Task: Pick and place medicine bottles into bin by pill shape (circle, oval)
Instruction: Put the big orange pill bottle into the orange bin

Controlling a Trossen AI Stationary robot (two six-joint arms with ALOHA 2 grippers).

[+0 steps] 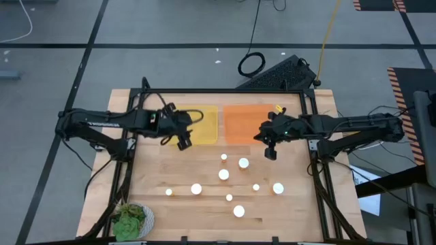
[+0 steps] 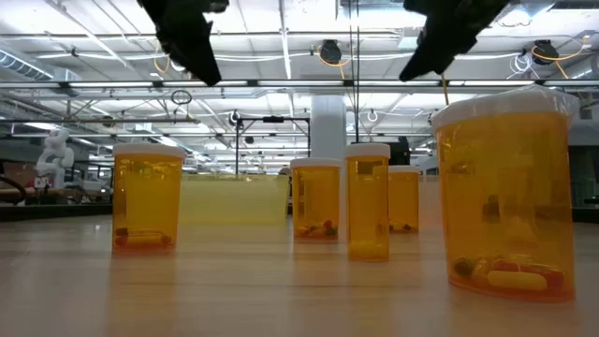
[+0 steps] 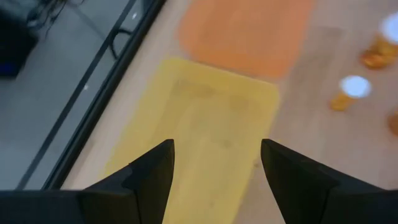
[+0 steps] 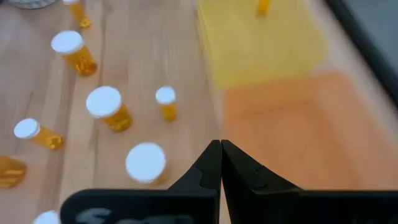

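Several amber medicine bottles with white caps stand upright on their bases on the wooden table, among them one (image 1: pixel 223 175) near the middle and one (image 1: pixel 238 211) toward the near edge. A yellow bin (image 1: pixel 204 124) and an orange bin (image 1: pixel 244 124) lie side by side at the far edge. My left gripper (image 1: pixel 182 143) hovers open over the yellow bin's (image 3: pixel 205 118) near left corner with nothing between its fingers. My right gripper (image 1: pixel 270 153) hangs shut and empty by the orange bin's (image 4: pixel 292 124) near right corner, above the table, just beyond the bottles (image 4: pixel 109 109).
A green leafy object (image 1: pixel 129 219) sits in a dish at the table's near left corner. A black frame (image 1: pixel 225 91) borders the table. A large black wedge-shaped object and a cable coil (image 1: pixel 251 64) lie on the floor beyond the far edge.
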